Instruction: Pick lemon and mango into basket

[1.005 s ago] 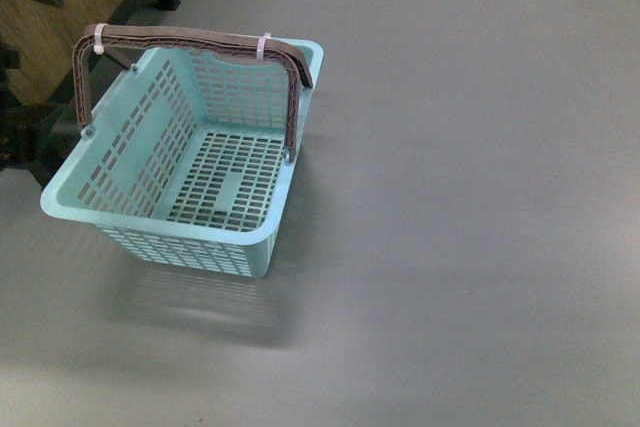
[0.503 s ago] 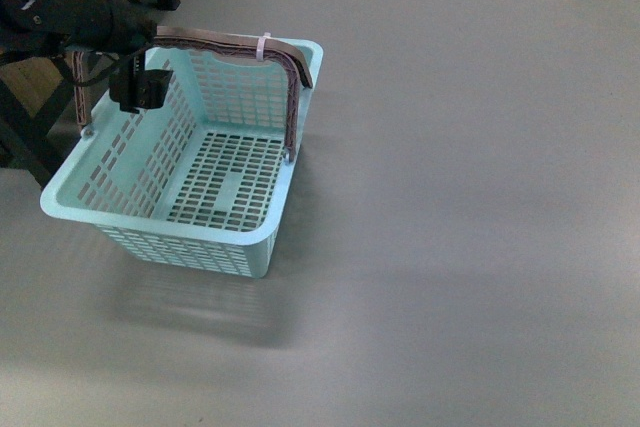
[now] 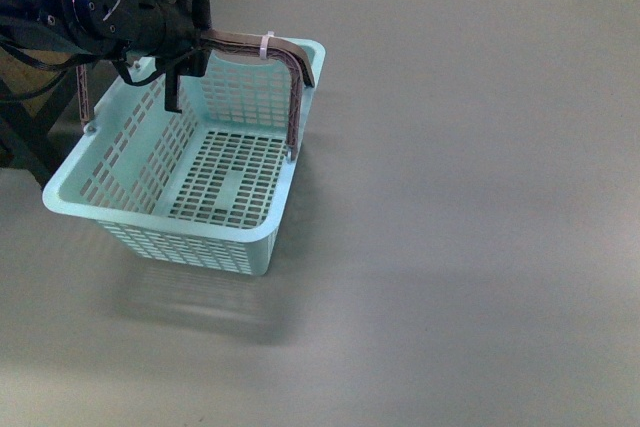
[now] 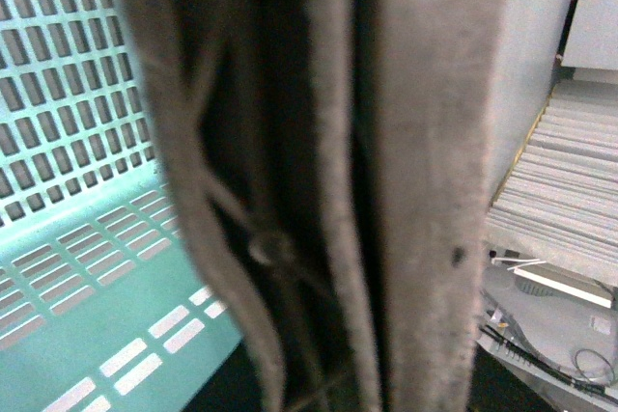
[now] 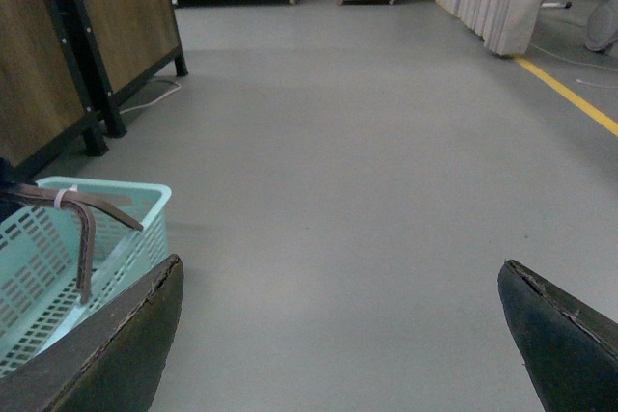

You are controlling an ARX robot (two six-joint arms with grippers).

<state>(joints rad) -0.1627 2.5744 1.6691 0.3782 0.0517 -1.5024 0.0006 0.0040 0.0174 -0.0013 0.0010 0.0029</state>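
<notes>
The left gripper (image 3: 183, 72) hangs just above the basket (image 3: 160, 232), close against its brown handles (image 3: 290, 57); its opening I cannot tell. The right gripper (image 5: 340, 272) has 2 fingers (image 5: 116, 354) wide apart and empty, with the basket off to one side.

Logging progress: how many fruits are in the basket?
0. The basket has a bare floor in the front view; the left arm hides only its far rim. No fruit shows elsewhere either.
</notes>
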